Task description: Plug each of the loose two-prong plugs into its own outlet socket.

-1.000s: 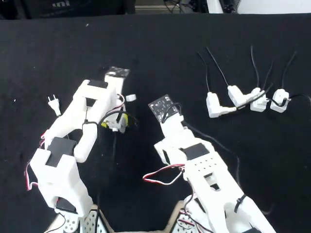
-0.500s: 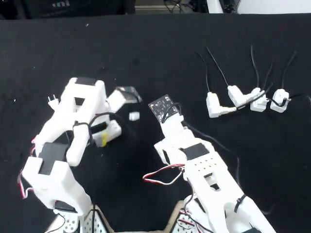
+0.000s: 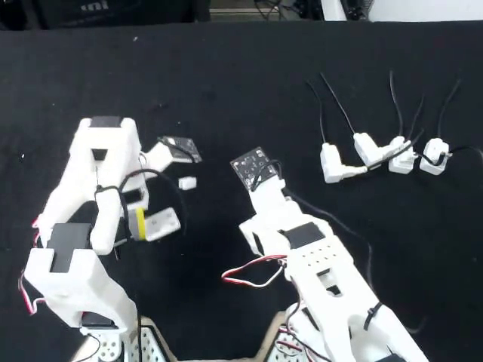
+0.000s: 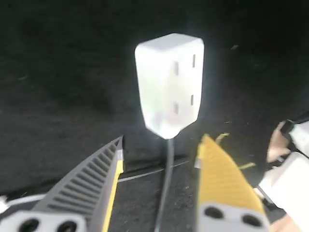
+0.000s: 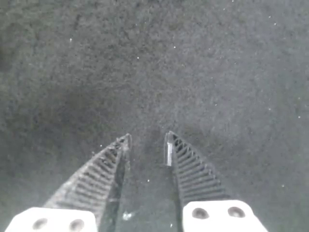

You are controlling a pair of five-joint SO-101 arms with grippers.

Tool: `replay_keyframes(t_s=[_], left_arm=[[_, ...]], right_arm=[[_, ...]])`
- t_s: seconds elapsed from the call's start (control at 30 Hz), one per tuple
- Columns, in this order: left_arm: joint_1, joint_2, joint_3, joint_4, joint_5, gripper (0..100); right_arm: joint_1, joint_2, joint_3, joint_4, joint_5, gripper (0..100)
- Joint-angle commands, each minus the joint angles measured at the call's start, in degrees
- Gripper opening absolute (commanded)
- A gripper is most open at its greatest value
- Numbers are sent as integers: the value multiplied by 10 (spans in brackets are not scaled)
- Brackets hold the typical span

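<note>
Socket (image 4: 169, 82) is framed ahead of left gripper (image 4: 161, 140), spread open astride cord (image 4: 164, 188), likely for grasping | right gripper (image 5: 147, 137) is held open, empty

Black cloth (image 3: 226, 68) spreads flat, dark equipment (image 3: 90, 9) along its far edge.

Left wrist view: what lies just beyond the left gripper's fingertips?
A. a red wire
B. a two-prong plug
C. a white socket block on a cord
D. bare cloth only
C: the slotted white socket block lies just past the open left gripper, not gripped.
</note>
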State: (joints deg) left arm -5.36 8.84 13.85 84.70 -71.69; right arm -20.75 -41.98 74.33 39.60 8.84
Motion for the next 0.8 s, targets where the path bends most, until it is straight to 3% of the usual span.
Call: replay_keyframes(t_s=[0.0, 0.1, 0.23, 0.47, 0.67, 0.77], left_arm=[[-13, -18, -55, 2, 21, 217], [-16, -20, -65, -16, 69, 215], [-73, -23, -114, -65, 165, 216], [-167, 38, -161, -185, 486, 221], [-199, 182, -279, -180, 609, 277], [-204, 225, -357, -155, 625, 277]], right_arm=[[11, 0, -35, 3, -1, 110], [11, 0, -34, 3, -1, 110], [11, 0, -29, 0, -1, 110], [11, 0, -32, 0, -1, 110], [11, 0, -30, 2, -1, 110], [11, 0, -30, 2, -1, 110]])
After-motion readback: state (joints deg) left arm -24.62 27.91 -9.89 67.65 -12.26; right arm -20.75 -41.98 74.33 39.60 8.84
